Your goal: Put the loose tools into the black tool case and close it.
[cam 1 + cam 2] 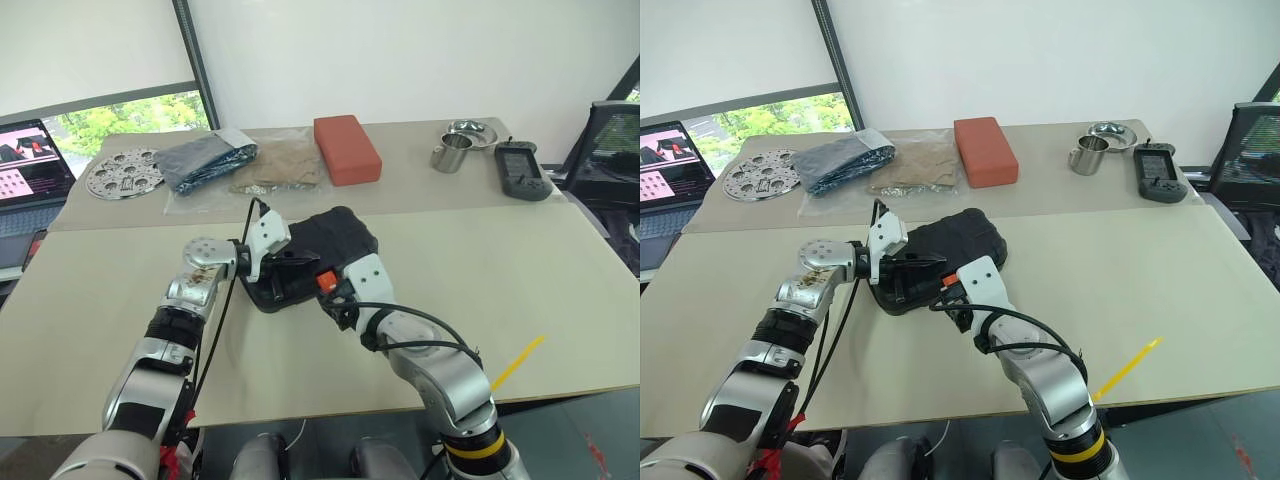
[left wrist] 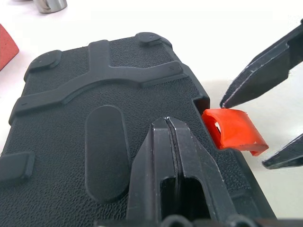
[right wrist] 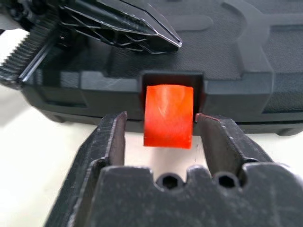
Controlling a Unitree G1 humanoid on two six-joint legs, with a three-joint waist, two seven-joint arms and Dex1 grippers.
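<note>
The black tool case [image 1: 335, 240] lies with its lid down in the middle of the table. Its orange latch [image 3: 169, 113] sticks out from the near edge, flipped outward. My left gripper [image 2: 168, 122] is shut and rests its tips on the lid [image 2: 94, 94], just behind the latch. My right gripper [image 3: 161, 120] is open at the case's front edge, one finger on each side of the latch [image 2: 232, 130], with a gap on one side. The loose tools are out of view.
Along the far side of the table are a red-orange block [image 1: 347, 148], two plastic bags [image 1: 205, 160], a perforated metal disc [image 1: 124, 174], a steel cup [image 1: 452, 155], a bowl [image 1: 472, 130] and a black handheld device [image 1: 522, 170]. A laptop [image 1: 30, 160] stands far left. A yellow strip [image 1: 518, 362] sticks out from my right arm near the front right edge.
</note>
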